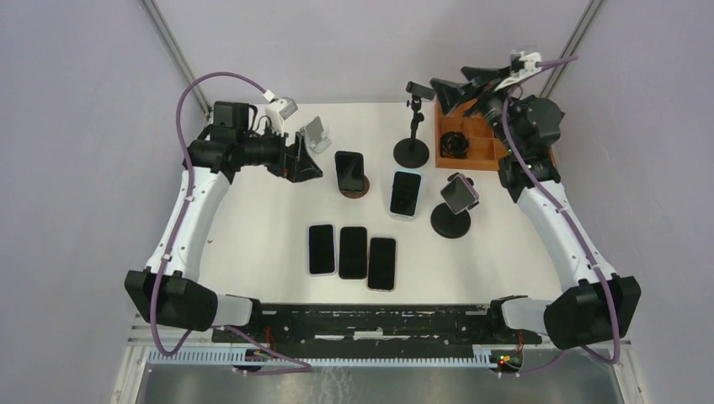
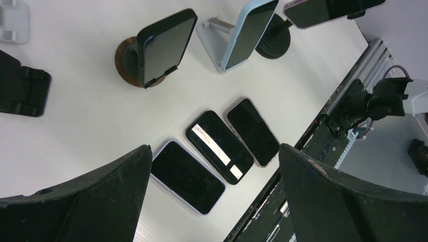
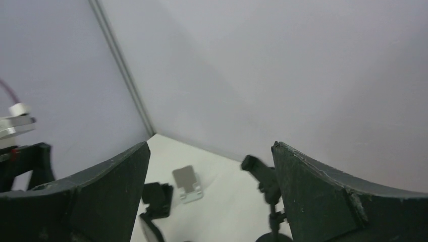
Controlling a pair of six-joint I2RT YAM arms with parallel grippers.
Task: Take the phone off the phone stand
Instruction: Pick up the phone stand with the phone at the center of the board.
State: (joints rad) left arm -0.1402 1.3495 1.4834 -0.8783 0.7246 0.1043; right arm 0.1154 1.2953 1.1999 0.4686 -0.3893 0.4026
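Left hand (image 2: 214,148) gaping (nothing held) near phone (image 2: 169,48).

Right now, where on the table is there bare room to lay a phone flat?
Bare table left of the three flat phones, and right of them, in front of the black stand holding a phone. The back middle is crowded: stands, orange tray.

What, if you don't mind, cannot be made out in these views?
- Top view: the right arm covers part of the orange tray; the dark item inside is too small to identify.
- Left wrist view: the top edge cuts off the top-right phone; the corner cuts off the white stand.
- Right wrist view: the black clamp stand is blurred and cut off by the bottom edge.
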